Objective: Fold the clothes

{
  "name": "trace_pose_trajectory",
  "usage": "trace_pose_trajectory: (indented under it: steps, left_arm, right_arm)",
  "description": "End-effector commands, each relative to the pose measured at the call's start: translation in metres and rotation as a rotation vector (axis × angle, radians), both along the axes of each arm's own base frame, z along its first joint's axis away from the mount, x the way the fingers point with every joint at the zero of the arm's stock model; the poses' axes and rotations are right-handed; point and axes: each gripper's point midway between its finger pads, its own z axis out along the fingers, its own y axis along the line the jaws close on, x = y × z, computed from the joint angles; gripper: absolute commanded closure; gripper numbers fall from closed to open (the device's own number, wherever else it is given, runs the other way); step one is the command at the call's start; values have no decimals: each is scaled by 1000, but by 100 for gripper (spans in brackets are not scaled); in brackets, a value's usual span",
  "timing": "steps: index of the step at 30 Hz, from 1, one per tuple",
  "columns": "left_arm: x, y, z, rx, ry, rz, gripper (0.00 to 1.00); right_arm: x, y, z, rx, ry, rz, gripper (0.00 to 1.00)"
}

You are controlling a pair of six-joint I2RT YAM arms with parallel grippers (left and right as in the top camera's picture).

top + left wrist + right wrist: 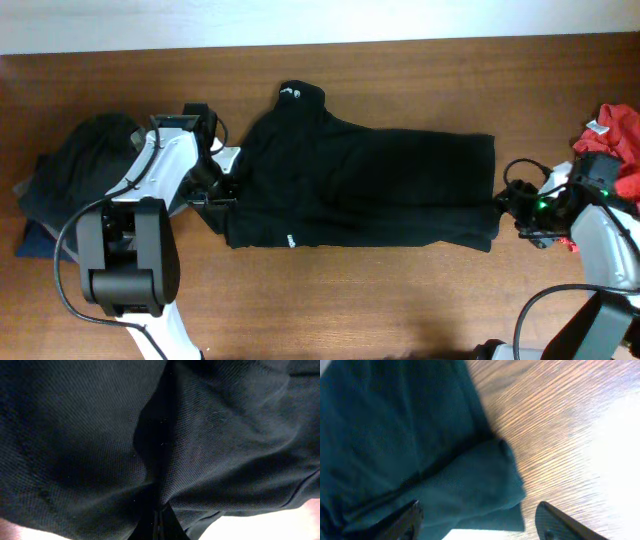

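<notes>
Overhead view of a brown wooden tabletop [400, 300] with black clothes [360, 185] spread flat across the middle of the frame, running from left of centre to right of centre. A small white mark [288, 93] shows on a sleeve, which points to the top of the frame, and a tiny white label [289, 240] sits near the lower edge. The left gripper [222, 190] is at the left edge of the clothes, closed on the fabric; in the left wrist view black cloth [225, 435] fills the frame and puckers into a fold at bottom centre. The right gripper [505, 205] is at the lower right corner of the clothes, open; in the right wrist view its two fingers [405, 520] stand wide apart at the bottom of the frame, with the folded corner of the clothes [395, 435] lying between them on the wood. A grey pile [70, 160] of other cloth lies at the far left of the overhead frame, and a red cloth [615, 135] lies at the far right edge
</notes>
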Motion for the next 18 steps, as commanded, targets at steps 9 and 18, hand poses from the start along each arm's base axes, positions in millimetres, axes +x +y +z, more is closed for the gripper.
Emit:
trace_pose_trajectory:
  steps: [9, 18]
  left_arm:
    - [7, 2, 12, 10, -46, 14, 97]
    - [7, 2, 12, 9, -46, 14, 96]
  right_arm:
    - [-4, 41, -33, 52, 160, 70, 39]
    - [3, 49, -37, 75, 155, 65, 54]
